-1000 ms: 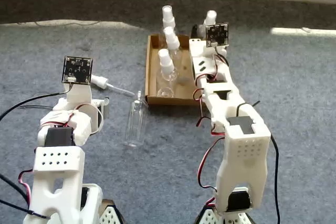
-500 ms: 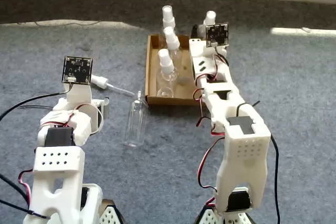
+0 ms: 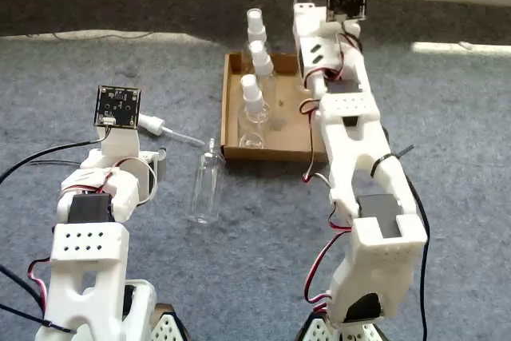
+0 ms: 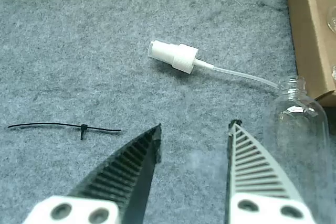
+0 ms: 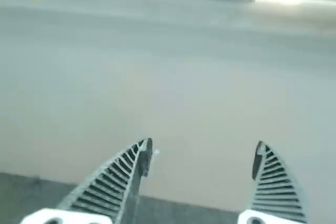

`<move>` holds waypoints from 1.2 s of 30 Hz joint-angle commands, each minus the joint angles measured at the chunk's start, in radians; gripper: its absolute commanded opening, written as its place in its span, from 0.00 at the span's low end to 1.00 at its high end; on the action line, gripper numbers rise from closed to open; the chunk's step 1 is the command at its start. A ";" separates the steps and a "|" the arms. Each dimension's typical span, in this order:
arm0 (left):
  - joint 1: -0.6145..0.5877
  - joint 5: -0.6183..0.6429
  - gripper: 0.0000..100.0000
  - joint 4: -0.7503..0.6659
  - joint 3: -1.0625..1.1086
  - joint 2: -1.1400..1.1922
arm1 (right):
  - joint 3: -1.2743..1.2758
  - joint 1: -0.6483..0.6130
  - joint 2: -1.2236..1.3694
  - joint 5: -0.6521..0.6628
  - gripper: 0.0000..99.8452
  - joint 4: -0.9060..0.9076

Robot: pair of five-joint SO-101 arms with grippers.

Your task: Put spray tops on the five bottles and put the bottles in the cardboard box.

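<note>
My left claw (image 4: 195, 126) gapes over the worktop (image 4: 79, 51) beside the uncapped bottle (image 4: 296, 114). My right claw (image 5: 203, 144) hangs open by the cardboard box (image 3: 229, 109)'s far edge.

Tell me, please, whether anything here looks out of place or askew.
One uncapped bottle lies on its side on the grey surface, outside the cardboard box. A spray top lies loose beside it, its tube pointing toward the bottle's neck. A black cable tie also lies nearby.

We note a white plastic spray top (image 4: 174, 56), a clear plastic bottle (image 4: 296, 115), a brown cardboard box (image 4: 305, 30), a black cable tie (image 4: 63, 127) and mottled grey carpet (image 4: 79, 35).
</note>
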 commanded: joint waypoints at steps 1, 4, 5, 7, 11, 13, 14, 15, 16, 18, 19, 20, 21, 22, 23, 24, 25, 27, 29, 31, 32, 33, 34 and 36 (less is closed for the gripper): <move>-0.002 0.000 0.20 -0.020 -0.005 -0.007 | -0.193 -0.008 -0.147 0.008 0.26 0.154; -0.008 0.000 0.20 -0.020 -0.008 -0.007 | -0.291 -0.008 -0.251 0.009 0.26 0.352; -0.010 0.000 0.20 -0.020 -0.010 -0.007 | -0.314 -0.008 -0.294 0.009 0.26 0.421; -0.012 0.000 0.20 -0.020 -0.012 -0.008 | -0.315 -0.010 -0.378 0.009 0.26 0.573; -0.058 0.002 0.20 -0.018 -0.036 -0.007 | -0.145 -0.018 -0.536 0.002 0.26 0.863; -0.090 0.002 0.20 -0.015 -0.054 -0.007 | -0.041 -0.084 -0.608 -0.068 0.26 0.955; -0.108 0.002 0.20 -0.015 -0.067 -0.004 | 0.013 -0.119 -0.648 -0.103 0.26 1.007; -0.130 0.003 0.20 -0.015 -0.084 -0.001 | 0.067 -0.148 -0.685 -0.130 0.26 1.047; -0.153 0.003 0.20 -0.015 -0.102 0.001 | 0.120 -0.186 -0.723 -0.152 0.26 1.076; -0.214 0.003 0.20 -0.008 -0.127 0.002 | 0.213 -0.297 -0.769 -0.158 0.26 1.116; -0.245 0.003 0.20 0.011 -0.142 0.002 | 0.252 -0.354 -0.779 -0.160 0.26 1.150; -0.274 0.002 0.20 0.031 -0.159 0.002 | 0.285 -0.409 -0.774 -0.160 0.26 1.202; -0.303 0.000 0.20 0.049 -0.174 0.002 | 0.292 -0.461 -0.763 -0.164 0.26 1.241; -0.329 -0.003 0.20 0.063 -0.188 0.002 | 0.280 -0.501 -0.746 -0.189 0.26 1.271; -0.352 -0.005 0.20 0.074 -0.197 0.002 | 0.265 -0.535 -0.722 -0.222 0.26 1.311; -0.377 -0.005 0.20 0.078 -0.205 0.002 | 0.248 -0.550 -0.693 -0.261 0.26 1.351; -0.403 -0.006 0.20 0.074 -0.209 0.002 | 0.225 -0.561 -0.657 -0.292 0.26 1.391; -0.453 -0.023 0.20 0.071 -0.209 0.002 | 0.182 -0.581 -0.581 -0.316 0.26 1.455; -0.483 -0.074 0.20 0.071 -0.209 0.002 | 0.143 -0.593 -0.499 -0.321 0.26 1.483; -0.499 -0.095 0.20 0.071 -0.205 0.002 | 0.122 -0.607 -0.433 -0.322 0.26 1.481; -0.507 -0.098 0.20 0.074 -0.203 0.002 | 0.113 -0.610 -0.401 -0.322 0.26 1.481; -0.516 -0.100 0.20 0.075 -0.203 0.002 | 0.108 -0.616 -0.378 -0.328 0.26 1.481; -0.526 -0.100 0.20 0.075 -0.203 0.002 | 0.108 -0.633 -0.354 -0.358 0.26 1.480; -0.535 -0.107 0.20 0.074 -0.202 0.002 | 0.099 -0.664 -0.321 -0.425 0.26 1.480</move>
